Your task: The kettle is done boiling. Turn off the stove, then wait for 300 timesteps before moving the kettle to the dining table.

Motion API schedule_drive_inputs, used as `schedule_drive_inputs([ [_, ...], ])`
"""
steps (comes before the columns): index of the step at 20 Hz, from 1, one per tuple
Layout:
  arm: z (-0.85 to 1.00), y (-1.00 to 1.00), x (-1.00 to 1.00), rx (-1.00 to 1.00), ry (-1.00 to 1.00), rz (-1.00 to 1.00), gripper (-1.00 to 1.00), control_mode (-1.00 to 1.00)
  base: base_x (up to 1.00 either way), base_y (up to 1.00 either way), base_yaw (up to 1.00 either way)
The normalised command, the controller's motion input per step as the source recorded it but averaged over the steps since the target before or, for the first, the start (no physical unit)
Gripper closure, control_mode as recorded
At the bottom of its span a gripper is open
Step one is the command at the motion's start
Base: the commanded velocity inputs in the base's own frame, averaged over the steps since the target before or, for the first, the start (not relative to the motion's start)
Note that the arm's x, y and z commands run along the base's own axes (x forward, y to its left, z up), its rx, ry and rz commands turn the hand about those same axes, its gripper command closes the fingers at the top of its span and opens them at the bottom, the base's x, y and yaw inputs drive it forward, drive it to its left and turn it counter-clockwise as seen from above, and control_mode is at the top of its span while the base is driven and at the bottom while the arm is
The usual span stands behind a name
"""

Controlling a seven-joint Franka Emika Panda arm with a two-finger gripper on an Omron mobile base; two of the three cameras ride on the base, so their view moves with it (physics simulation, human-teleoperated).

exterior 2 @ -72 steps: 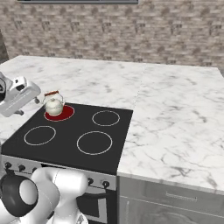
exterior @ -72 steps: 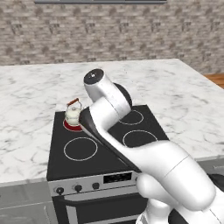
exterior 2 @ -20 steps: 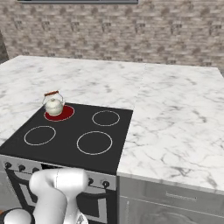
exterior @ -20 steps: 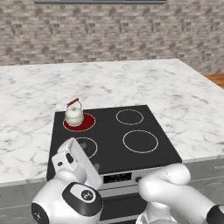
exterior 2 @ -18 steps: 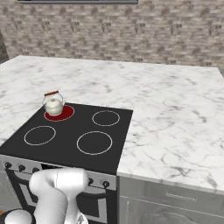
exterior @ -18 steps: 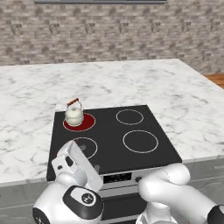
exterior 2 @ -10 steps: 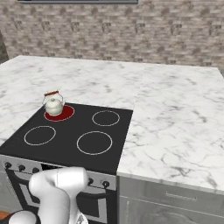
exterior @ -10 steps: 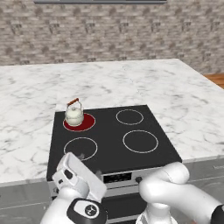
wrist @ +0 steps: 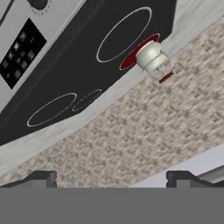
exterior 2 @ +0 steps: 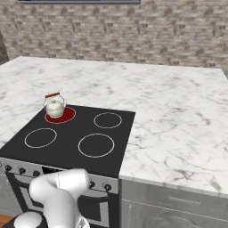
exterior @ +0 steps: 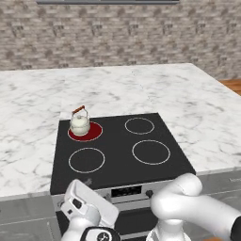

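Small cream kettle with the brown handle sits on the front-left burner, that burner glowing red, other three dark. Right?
Not quite. The small cream-white kettle with the arched reddish-brown handle sits on the back-left burner of the flat black glass cooktop, not the front-left. The left base view shows it on the far ring; the front-left ring below it is bare. The rest holds: that burner glows red, the other three are dark.
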Motion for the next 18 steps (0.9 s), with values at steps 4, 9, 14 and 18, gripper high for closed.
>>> schedule_drive_inputs([
  [4, -0.43, 0.0, 0.0, -0.03, 0.02, 0.03, -1.0, -1.0, 0.0, 0.0, 0.0],
  [9, -0.32, 0.0, 0.0, 0.0, 0.0, 0.01, -1.0, -1.0, 0.0, 0.0, 0.0],
  [14, -0.32, 0.0, 0.07, 0.0, 0.05, 0.0, -1.0, -1.0, 0.0, 0.0, 0.0],
  [18, -0.28, 0.01, 0.28, 0.0, 0.06, 0.0, -1.0, -1.0, 0.0, 0.0, 0.0],
])
